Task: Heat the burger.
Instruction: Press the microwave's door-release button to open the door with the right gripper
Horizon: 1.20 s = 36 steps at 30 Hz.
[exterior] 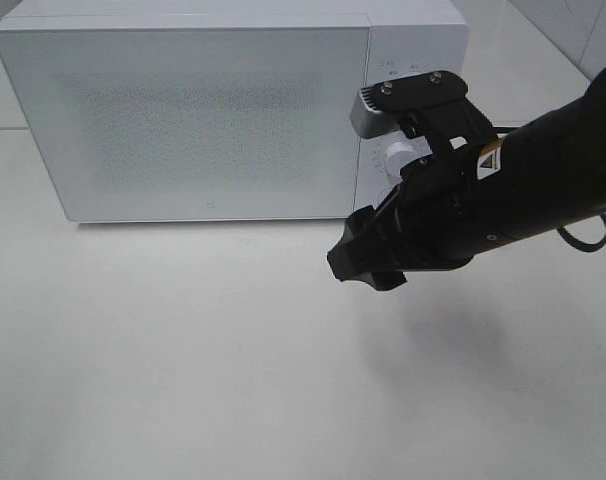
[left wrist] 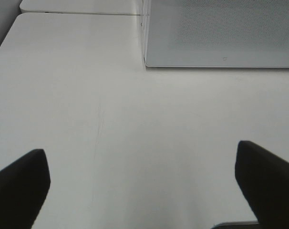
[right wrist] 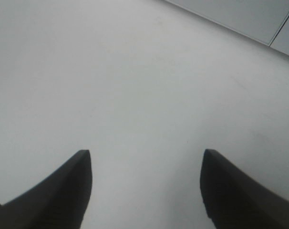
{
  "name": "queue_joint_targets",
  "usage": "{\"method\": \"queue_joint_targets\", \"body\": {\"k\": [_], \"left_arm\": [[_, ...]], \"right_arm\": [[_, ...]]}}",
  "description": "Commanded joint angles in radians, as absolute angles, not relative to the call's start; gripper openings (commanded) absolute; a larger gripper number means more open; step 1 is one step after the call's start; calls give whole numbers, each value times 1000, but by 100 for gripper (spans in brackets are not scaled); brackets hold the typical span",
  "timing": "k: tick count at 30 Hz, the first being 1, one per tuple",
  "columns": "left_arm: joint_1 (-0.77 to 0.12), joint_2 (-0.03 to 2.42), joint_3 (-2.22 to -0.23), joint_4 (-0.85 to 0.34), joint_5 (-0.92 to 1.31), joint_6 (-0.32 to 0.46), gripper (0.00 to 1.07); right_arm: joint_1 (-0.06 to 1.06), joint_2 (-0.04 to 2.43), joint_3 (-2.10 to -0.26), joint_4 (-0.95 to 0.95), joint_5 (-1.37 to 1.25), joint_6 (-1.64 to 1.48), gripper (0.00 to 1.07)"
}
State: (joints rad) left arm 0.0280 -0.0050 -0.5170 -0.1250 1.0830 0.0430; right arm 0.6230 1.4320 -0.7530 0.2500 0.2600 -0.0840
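A boxy white microwave oven with a speckled frosted door is standing at the back of the pale white tabletop, and its door is sitting shut. The black right gripper is hanging above the table just in front of the oven's control panel, near the round white dial. In its wrist view its dark fingers are standing apart with only bare table between them. The left gripper is showing only in its own wrist view. Its fingers are spread wide over the table, holding nothing and facing the oven's lower front corner. The burger is showing in none of the views, and I cannot tell whether it is sitting behind the closed frosted door.
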Motion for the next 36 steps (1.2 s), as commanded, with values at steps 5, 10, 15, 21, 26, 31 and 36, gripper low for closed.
{"method": "queue_joint_targets", "body": {"k": [5,10,15,21,26,31,36], "left_arm": [[30,-21,-516,-125,1071,38,98],[30,-21,-516,-125,1071,38,98],[30,-21,-516,-125,1071,38,98],[30,-21,-516,-125,1071,38,98],[30,-21,-516,-125,1071,38,98],[30,-21,-516,-125,1071,38,98],[30,-21,-516,-125,1071,38,98]], "right_arm": [[616,1347,-765,165,460,-103,65],[616,1265,-765,135,568,-103,65],[616,1152,-765,123,668,-101,71],[616,1061,-765,122,756,-96,74],[616,928,-765,121,835,-67,74],[572,835,-744,126,854,-47,74],[402,726,-688,121,887,-48,74]]}}
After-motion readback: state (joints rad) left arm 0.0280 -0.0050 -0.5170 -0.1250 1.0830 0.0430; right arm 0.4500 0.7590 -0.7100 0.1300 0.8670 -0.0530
